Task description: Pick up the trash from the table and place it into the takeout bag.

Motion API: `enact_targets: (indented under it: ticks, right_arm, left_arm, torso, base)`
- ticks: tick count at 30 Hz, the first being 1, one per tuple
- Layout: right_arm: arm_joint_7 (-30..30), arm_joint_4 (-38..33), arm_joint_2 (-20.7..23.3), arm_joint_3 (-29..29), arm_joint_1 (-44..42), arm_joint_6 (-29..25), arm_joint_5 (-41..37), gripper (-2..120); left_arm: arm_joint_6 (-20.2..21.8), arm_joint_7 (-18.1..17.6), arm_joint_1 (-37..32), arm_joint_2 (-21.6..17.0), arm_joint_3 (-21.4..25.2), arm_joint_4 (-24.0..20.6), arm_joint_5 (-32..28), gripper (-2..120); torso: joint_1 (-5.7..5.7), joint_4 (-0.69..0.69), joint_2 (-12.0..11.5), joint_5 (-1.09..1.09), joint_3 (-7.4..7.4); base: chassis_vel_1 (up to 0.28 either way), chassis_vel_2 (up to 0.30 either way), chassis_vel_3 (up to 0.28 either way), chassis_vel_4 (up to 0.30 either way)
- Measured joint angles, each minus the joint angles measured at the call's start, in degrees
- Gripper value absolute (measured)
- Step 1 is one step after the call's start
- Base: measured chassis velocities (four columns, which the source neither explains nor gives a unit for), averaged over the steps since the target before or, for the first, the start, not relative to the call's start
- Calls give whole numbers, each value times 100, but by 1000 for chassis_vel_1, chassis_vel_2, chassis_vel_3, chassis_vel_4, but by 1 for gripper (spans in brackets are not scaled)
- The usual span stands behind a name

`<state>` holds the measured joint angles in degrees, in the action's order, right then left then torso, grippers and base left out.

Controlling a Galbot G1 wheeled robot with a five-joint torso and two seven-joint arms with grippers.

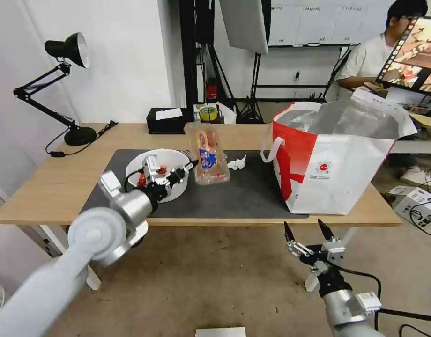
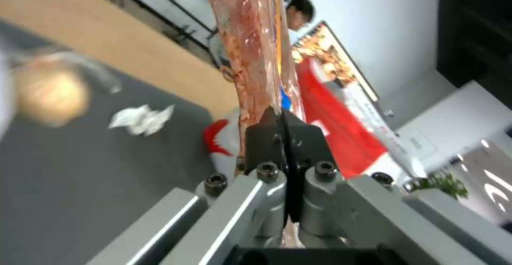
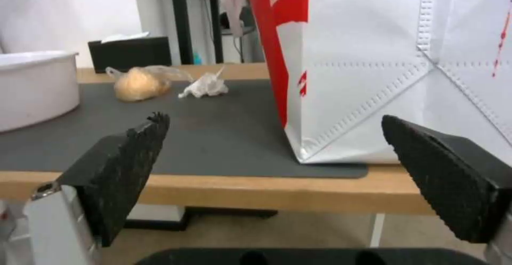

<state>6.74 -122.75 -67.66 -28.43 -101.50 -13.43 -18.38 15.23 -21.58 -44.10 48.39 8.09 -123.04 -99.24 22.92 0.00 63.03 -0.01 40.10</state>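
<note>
We are noting the right gripper (image 1: 309, 228) held idle and level in front of the near edge of the table (image 1: 56, 180), a little above its top, fingers spread wide and holding nothing. Farther in, over the dark mat (image 1: 234, 192), the left gripper (image 1: 193, 164) is pinching the lower left edge of the clear plastic hinged tray (image 1: 208, 152), jaws pressed together on it, and is holding it upright and lifted just right of the white bowl (image 1: 171, 189) of red scraps. Beyond the tray we are seeing the crumpled tissue (image 1: 236, 163) lying on the mat; the bagged bun (image 3: 137, 83) is lying near it. The takeout bag (image 1: 337, 164) is standing open on the right end of the table. We are judging the step as carrying the tray to the bag; the next move is calling for travel rightward, clearing the rim before release.
</note>
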Motion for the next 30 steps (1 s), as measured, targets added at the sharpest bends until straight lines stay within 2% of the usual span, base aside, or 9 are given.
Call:
enact_targets:
  ticks: [5,10,11,14,16,19,20,25,30]
  right_arm:
    - [-18,31,-80,-3,-99,-68,73,100]
    - [-54,57,-180,-35,-171,-129,178,100]
    - [-54,57,-180,-35,-171,-129,178,100]
    - [-64,68,-248,-32,-203,-147,249,100]
    - [-68,76,-264,-26,-204,-151,264,100]
    - [-79,132,-363,15,-216,-167,350,100]
    - [-79,132,-363,15,-216,-167,350,100]
    - [-84,174,-488,119,-220,-173,445,100]
    - [-85,208,-554,158,-208,-174,489,100]
  left_arm:
    - [-27,-43,801,48,-436,190,-218,0]
    - [-77,-146,2005,478,-1194,718,-373,0]
    - [-77,-146,2005,478,-1194,718,-373,0]
    - [-105,-179,2646,906,-1658,1114,-373,0]
    - [-108,-188,2770,1024,-1748,1209,-368,0]
    - [-117,-212,3304,1673,-2129,1814,-313,0]
    - [-117,-212,3304,1673,-2129,1814,-313,0]
    - [-144,-226,3854,2511,-2530,2756,-48,0]
    - [-162,-219,4058,3005,-2726,3341,249,0]
  torso:
    - [0,0,0,1,0]
    - [0,0,0,1,0]
    - [0,0,0,1,0]
    - [1,1,-1,2,1]
    - [0,0,-1,1,1]
    - [0,-1,-1,3,1]
    - [0,-1,-1,3,1]
    - [1,0,-1,2,1]
    - [1,0,-1,2,1]
  base:
    - [0,0,0,0]
    - [0,0,0,0]
    - [0,0,0,0]
    - [0,0,0,0]
    - [0,0,0,0]
    - [0,0,0,0]
    - [0,0,0,0]
    - [0,0,0,0]
    - [0,0,0,0]
